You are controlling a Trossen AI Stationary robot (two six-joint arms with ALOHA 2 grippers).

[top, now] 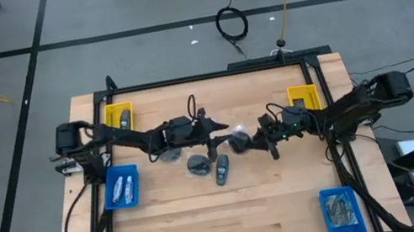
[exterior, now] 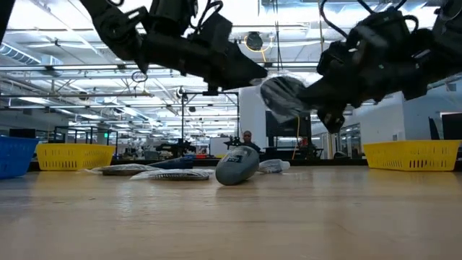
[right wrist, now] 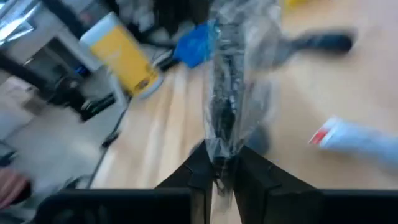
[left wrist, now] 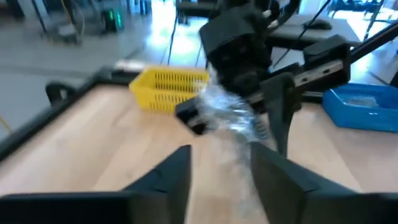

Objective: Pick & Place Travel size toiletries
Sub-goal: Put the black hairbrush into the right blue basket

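Nearest the low camera, a grey oblong bottle [exterior: 237, 165] lies at frame centre beside flat wrapped discs [exterior: 177, 174]. Above it, mid-frame, the right gripper [right wrist: 219, 163] pinches narrow on the edge of a clear-wrapped toiletry packet [right wrist: 227, 81], lifted off the table [top: 249, 211]. Crinkled film suggests something light, limp and slippery, best held at the sealed edge. Left gripper's [left wrist: 221, 167] fingers stand partly open, empty, facing the packet.

One camera looks straight down on the whole bench [top: 208, 218] from well above. Another sits at bench-top height, facing level across it into the room. Each wrist camera looks closely past its own fingers; all share the bench's middle.
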